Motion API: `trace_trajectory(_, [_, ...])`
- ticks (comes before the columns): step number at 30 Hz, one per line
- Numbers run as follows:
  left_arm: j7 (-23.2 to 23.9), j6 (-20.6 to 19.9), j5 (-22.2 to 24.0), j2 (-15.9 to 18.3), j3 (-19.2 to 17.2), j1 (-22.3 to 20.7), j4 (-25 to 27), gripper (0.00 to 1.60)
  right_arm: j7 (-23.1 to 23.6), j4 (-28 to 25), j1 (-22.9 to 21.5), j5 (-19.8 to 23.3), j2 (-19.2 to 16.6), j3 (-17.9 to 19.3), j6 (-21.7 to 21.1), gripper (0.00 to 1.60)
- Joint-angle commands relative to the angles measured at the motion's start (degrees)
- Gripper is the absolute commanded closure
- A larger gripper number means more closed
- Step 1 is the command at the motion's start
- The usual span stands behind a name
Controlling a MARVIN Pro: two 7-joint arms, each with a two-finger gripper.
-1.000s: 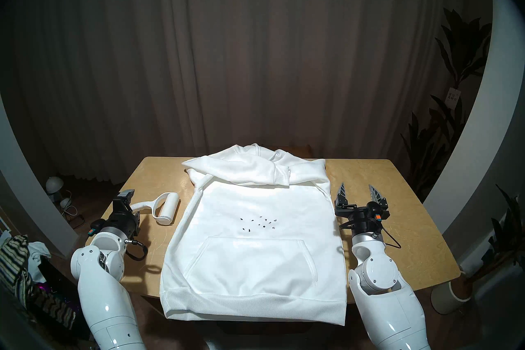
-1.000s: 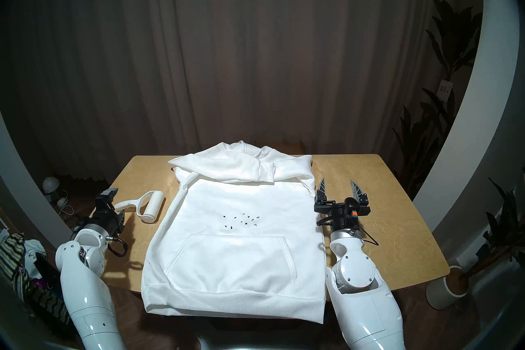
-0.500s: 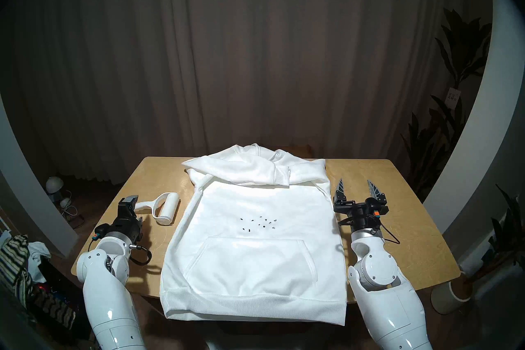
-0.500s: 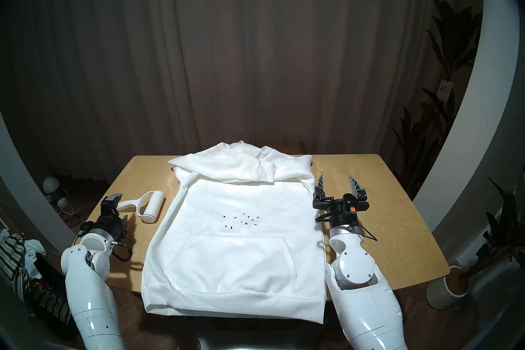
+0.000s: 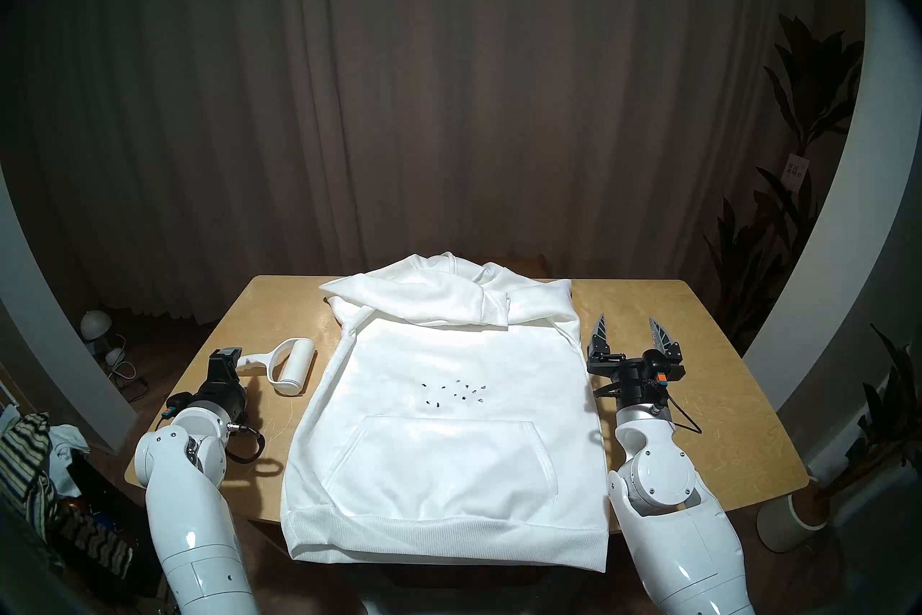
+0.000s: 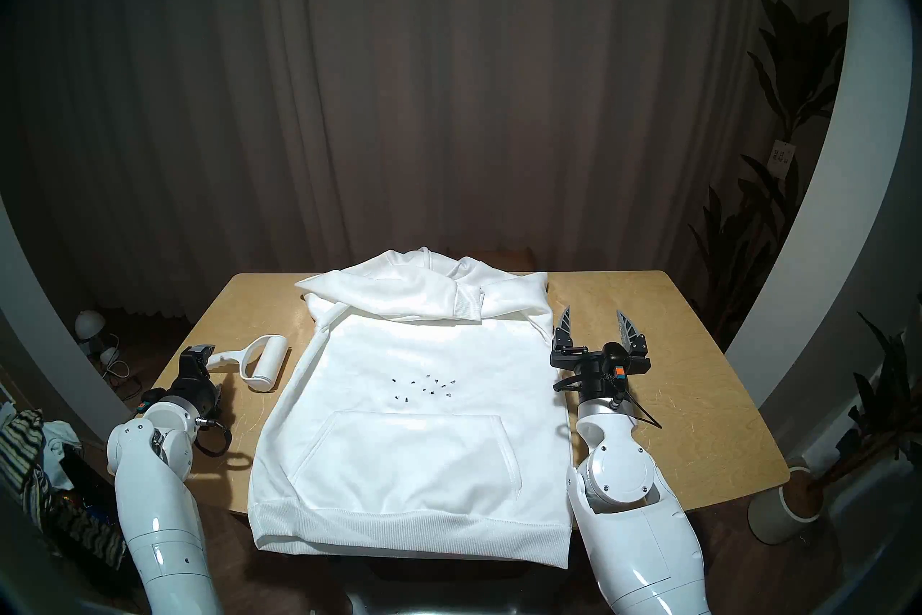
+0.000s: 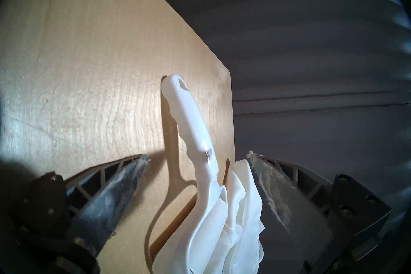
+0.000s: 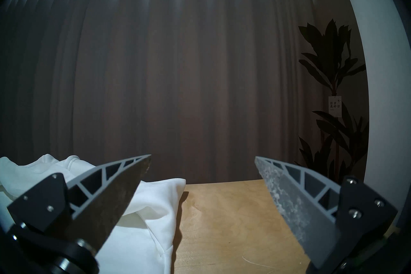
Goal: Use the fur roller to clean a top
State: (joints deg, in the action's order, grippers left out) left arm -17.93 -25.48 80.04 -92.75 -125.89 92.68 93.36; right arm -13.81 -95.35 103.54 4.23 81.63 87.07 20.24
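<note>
Straddling the roller [image 7: 195,140] handle on the table's [image 5: 698,349] left side, our left gripper [image 7: 196,156] gapes wide, holding nothing. Light, rigid, slick plastic: pinch mid-handle. Right gripper [image 5: 629,329] hangs open beside the soft top [image 5: 449,449].

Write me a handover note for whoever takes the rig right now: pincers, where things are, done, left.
Left pincer: open, straddling the lint roller handle, not closed on it; the white hoodie's folds show beyond the roller in the wrist view.
Right pincer: open, empty, raised over the table beside the hoodie's right edge.
White hoodie: spread flat, front up, hem toward the robot and hanging over the near edge. Dark specks sit just above the pocket.
Roller lies on the table left of the hoodie.
Done: left approach to the handle.
Left: close on the handle, lift, roll over the specks.
</note>
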Motion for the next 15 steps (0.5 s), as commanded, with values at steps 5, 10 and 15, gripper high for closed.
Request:
trace_trajectory(5, [0.6, 0.09, 0.64, 0.75, 0.03, -1.53, 0.68, 0.0, -0.18, -1.41, -0.56, -0.14, 0.0, -0.1, 0.13, 0.0])
trace_trajectory(10, [1.44, 0.38, 1.26, 1.2, -0.09, -2.19, -0.74, 0.0, -0.15, -1.26, -0.72, -0.12, 0.01, -0.35, 0.02, 0.0])
trace_trajectory(15, [-0.24, 0.6, 3.19, 0.74, -0.68, -3.76, -1.6, 0.0, -0.4, -0.77, -0.93, -0.06, -0.05, -0.1, 0.28, 0.0])
